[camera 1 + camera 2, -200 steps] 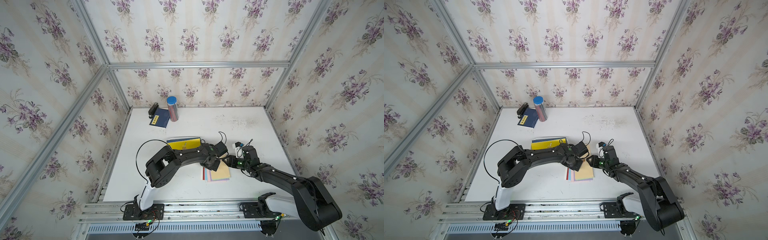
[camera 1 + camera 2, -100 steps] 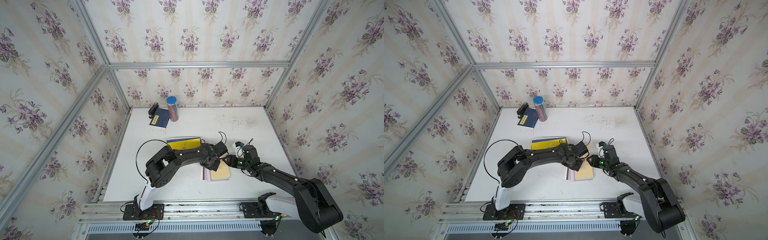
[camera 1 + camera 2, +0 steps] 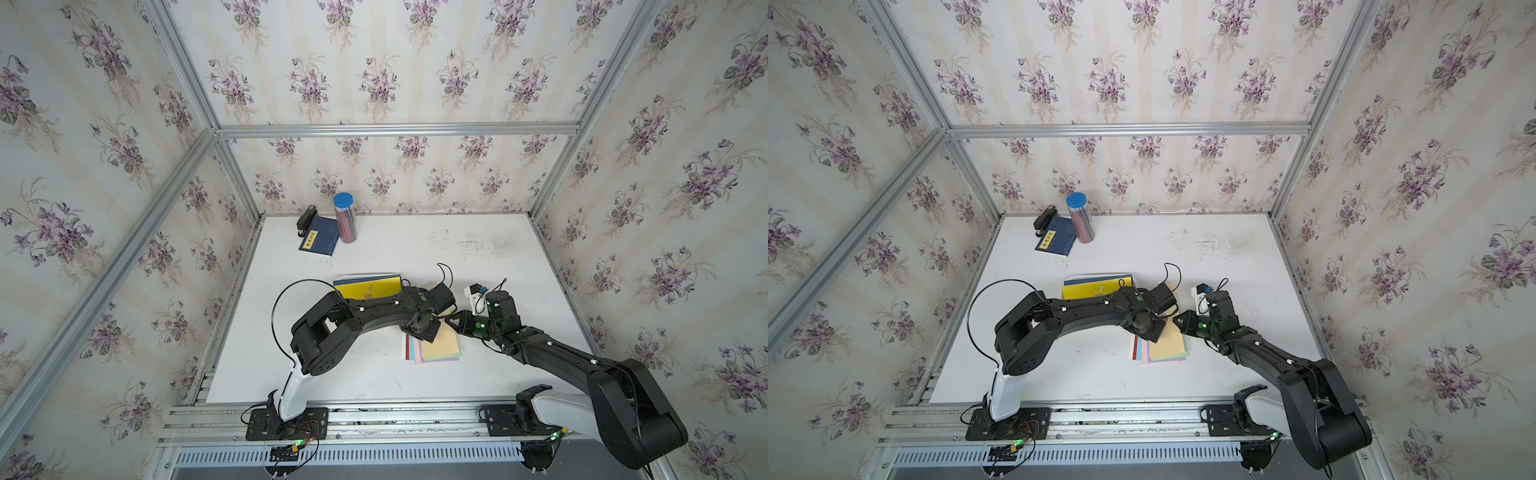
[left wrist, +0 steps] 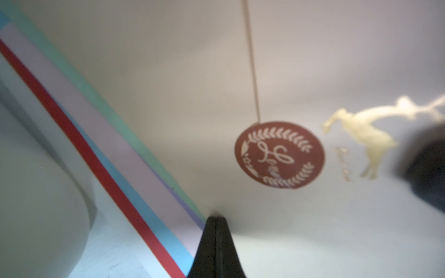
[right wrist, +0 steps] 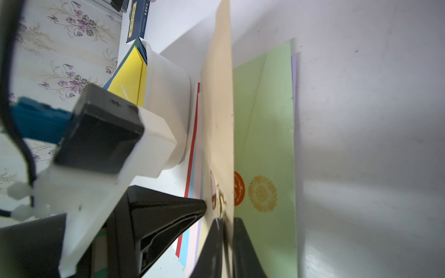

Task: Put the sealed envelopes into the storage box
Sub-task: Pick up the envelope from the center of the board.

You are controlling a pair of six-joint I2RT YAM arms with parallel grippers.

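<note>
A fanned stack of sealed envelopes lies mid-table with a tan envelope (image 3: 442,347) (image 3: 1169,347) on top; red, blue, pink and green edges (image 4: 115,192) show under it. My right gripper (image 3: 447,321) (image 5: 227,222) is shut on the tan envelope's near edge, which stands lifted off the green envelope (image 5: 265,144). My left gripper (image 3: 434,322) (image 4: 216,219) is shut, its tips resting on the tan envelope beside the maroon seal (image 4: 279,154). The white storage box (image 3: 345,277) (image 5: 168,96) sits just behind, holding a yellow envelope (image 3: 365,287) over blue ones.
A navy booklet (image 3: 319,239), a blue-lidded pencil tube (image 3: 345,218) and a black stapler (image 3: 305,218) stand at the back left corner. Papered walls with metal rails close in the table on three sides.
My right gripper has closed onto the tan envelope's edge. Both arms have hardly shifted.
</note>
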